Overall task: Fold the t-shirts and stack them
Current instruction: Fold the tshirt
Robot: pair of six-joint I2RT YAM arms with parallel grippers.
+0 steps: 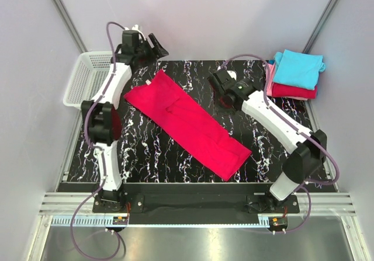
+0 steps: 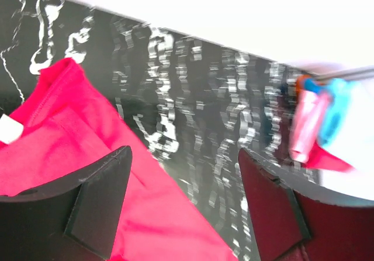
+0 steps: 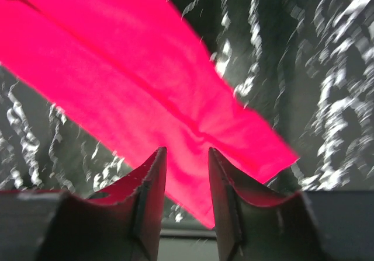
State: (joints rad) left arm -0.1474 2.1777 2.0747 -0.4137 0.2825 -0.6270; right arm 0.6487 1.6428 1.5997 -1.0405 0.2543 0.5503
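Observation:
The crimson t-shirt [image 1: 187, 124] lies folded into a long strip, diagonal across the black marbled table [image 1: 149, 153], from back left to front right. My left gripper [image 1: 159, 46] is open and empty, raised near the back wall above the strip's back-left end; its wrist view shows wide-spread jaws [image 2: 184, 153] over the shirt's edge [image 2: 58, 132]. My right gripper [image 1: 217, 79] hovers off the strip's far side; its jaws [image 3: 186, 150] stand slightly apart with nothing between them, and the shirt [image 3: 146, 80] lies below. A folded stack [image 1: 295, 74], turquoise on top of pink and red, sits at the back right.
A white mesh basket [image 1: 82, 80] stands on the table's back-left corner. Grey walls close in the back and sides. The folded stack also shows blurred in the left wrist view [image 2: 318, 121]. A metal rail runs along the near edge [image 1: 193, 205].

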